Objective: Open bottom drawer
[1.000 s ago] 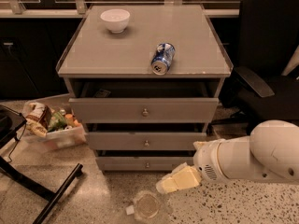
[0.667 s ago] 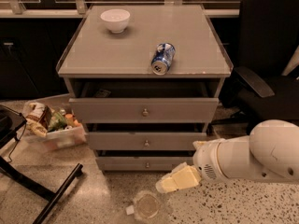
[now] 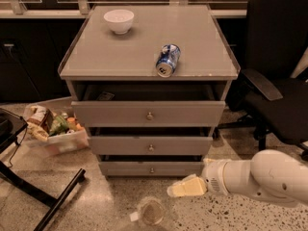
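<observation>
The bottom drawer (image 3: 151, 168) is the lowest and narrowest grey front of the cabinet (image 3: 144, 57), with a small round metal knob (image 3: 152, 170) at its centre. A dark gap shows above its front. My gripper (image 3: 180, 189), cream-coloured at the end of a thick white arm (image 3: 260, 177), reaches in from the right just above the floor. It sits below and to the right of the bottom drawer's front, apart from the knob. The middle drawer (image 3: 151, 146) and the top drawer (image 3: 149, 113) are above, and the top one is pulled out a little.
A white bowl (image 3: 119, 20) and a blue can (image 3: 168, 60) lying on its side rest on the cabinet top. A black office chair (image 3: 276, 81) stands at the right, a bin of snacks (image 3: 53, 129) at the left, a black stand leg (image 3: 53, 198) and a clear cup (image 3: 150, 211) on the floor.
</observation>
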Tool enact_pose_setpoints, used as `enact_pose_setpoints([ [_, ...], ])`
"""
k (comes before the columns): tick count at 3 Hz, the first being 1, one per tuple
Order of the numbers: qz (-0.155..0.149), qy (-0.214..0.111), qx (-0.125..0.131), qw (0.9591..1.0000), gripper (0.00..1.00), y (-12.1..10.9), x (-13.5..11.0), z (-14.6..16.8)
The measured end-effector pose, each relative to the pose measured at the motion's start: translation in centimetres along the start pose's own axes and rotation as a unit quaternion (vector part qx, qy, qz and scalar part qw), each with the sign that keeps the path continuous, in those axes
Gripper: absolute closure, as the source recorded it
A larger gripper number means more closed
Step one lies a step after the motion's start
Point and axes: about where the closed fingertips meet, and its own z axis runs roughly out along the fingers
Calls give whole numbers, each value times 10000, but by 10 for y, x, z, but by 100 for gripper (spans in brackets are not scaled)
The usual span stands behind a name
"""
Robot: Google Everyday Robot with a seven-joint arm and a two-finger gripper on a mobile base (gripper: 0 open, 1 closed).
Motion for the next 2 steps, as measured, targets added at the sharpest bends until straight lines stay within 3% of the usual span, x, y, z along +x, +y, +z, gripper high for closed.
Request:
enact_pose_setpoints([
  [1, 318, -387, 243, 9984, 0, -43, 32, 36],
  [2, 355, -818, 523, 9946, 0, -85, 50, 71],
])
